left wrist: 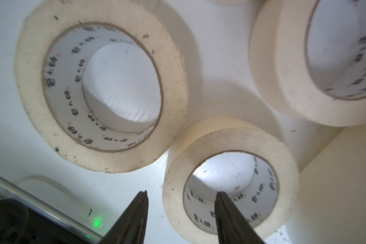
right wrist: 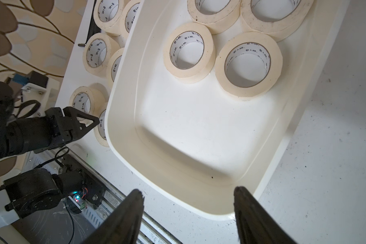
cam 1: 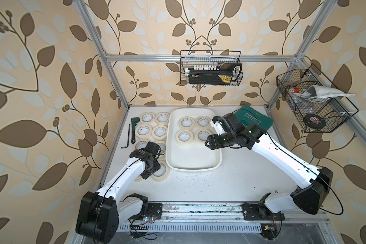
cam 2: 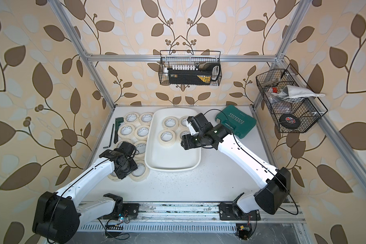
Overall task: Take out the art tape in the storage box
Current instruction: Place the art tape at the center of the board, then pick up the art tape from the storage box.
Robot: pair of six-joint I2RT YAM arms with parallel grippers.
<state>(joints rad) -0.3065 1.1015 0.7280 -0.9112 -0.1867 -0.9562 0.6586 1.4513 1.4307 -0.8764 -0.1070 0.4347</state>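
We are starting at the left hand (left wrist: 181,193). Its two black fingers are standing partly apart above the wall of one cream masking-tape roll (left wrist: 230,183). One finger is above the white printed core and the other is above the space outside it. A gap is showing between them, so the hand is gripping nothing. That roll is lying flat on the white worktop (cam 1: 230,179). It is just beside the outer wall of the large shallow white plastic storage box (cam 1: 193,156), at the corner nearest the left arm.

More cream rolls (cam 1: 143,131) are lying flat on the worktop in two rows along the box's left side, and we are counting at least seven. Some are partly hidden under the left arm.

The right hand (right wrist: 188,194) is hanging wide open and empty over the right side of the box and is touching none of the tape. The near half of the box is bare. Four cream rolls (cam 1: 184,137) are sitting flat in a two-by-two block in its far half.

A dark green wrench (cam 1: 134,131) and a black hex key (cam 1: 127,135) are lying at the worktop's left edge. A closed teal hard case (cam 1: 256,118) is resting behind the right arm.

On the frame, the back black wire basket (cam 1: 210,67) is holding a black-and-yellow pack and small white items. The side wire basket (cam 1: 313,99) is holding a grey cloth (cam 1: 325,93) and a black roll (cam 1: 312,121).
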